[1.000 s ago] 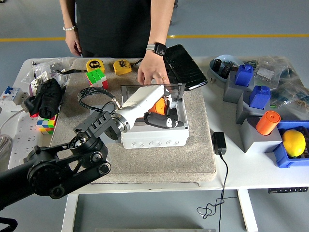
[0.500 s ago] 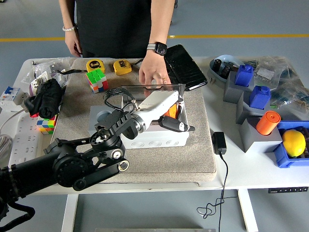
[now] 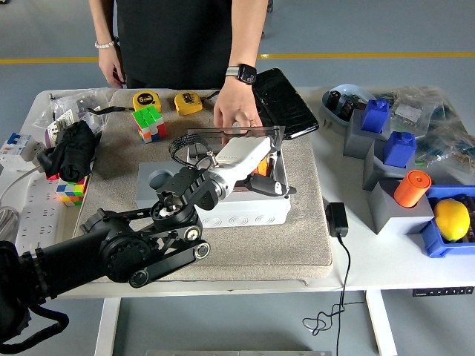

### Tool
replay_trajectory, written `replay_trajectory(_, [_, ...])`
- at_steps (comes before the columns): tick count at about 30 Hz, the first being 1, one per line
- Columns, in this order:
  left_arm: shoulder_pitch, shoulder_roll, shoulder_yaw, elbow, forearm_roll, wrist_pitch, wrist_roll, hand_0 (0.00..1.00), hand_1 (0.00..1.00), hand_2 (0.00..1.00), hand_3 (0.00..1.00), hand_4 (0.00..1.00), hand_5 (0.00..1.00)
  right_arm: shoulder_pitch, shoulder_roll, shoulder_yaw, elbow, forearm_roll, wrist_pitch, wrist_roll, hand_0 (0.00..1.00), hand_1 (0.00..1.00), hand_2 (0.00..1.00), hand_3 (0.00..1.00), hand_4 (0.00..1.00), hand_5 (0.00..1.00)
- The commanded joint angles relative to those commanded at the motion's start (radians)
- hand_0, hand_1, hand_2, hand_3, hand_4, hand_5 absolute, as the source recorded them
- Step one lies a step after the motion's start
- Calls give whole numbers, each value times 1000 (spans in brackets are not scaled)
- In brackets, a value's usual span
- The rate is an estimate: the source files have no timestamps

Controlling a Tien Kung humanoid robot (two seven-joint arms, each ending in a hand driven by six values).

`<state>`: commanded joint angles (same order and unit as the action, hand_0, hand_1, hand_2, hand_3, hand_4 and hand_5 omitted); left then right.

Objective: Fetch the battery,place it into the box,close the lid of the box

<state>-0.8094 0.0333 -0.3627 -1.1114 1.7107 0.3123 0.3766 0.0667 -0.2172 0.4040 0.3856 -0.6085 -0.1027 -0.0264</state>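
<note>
The step in hand looks like the placing of the battery: the left hand (image 3: 260,174) reaches in from the lower left over the open grey junction box (image 3: 237,208), its white forearm shell lying across the box's opening and its dark fingers (image 3: 276,187) hanging over the right part of the cavity. An orange object, likely the battery (image 3: 261,168), shows just under the wrist, inside the box's outline and close against the fingers; whether the fingers grip it or have let go cannot be told, since the forearm covers the palm. The clear lid (image 3: 234,135) stands up at the far edge of the box, and a person's hand (image 3: 234,115) rests on its top edge, apparently steadying it. The box sits on a grey mat (image 3: 297,237) on the table (image 3: 386,267). The next move seems to call for releasing the battery fully into the cavity, drawing the hand clear of the box, then swinging the lid down toward the near side. The right arm is out of view.
</note>
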Motion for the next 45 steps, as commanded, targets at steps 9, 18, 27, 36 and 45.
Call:
replay_trajectory(9, [12,1,-2,-7,11,-14,-10,339,516,498,582,998,545,-2,0,6,-1,-2,1,0,727,695,689,701,998,577])
replay_trajectory(18, [15,4,-9,-18,14,-12,-15,345,530,513,605,998,563,1,0,9,6,-8,1,1,727,695,689,701,998,577])
replay_trajectory(27, [18,3,-31,-44,-60,20,-67,330,531,526,616,998,584,0,1,2,3,-5,1,1,728,695,689,701,998,577])
replay_trajectory(36, [48,16,-60,-73,-198,26,-120,326,529,522,603,998,586,1,3,2,6,-5,1,1,728,695,689,700,998,577])
replay_trajectory(45, [155,151,-210,-314,-230,-5,-119,290,505,497,508,998,589,-3,2,16,3,-12,1,2,728,695,689,701,998,574])
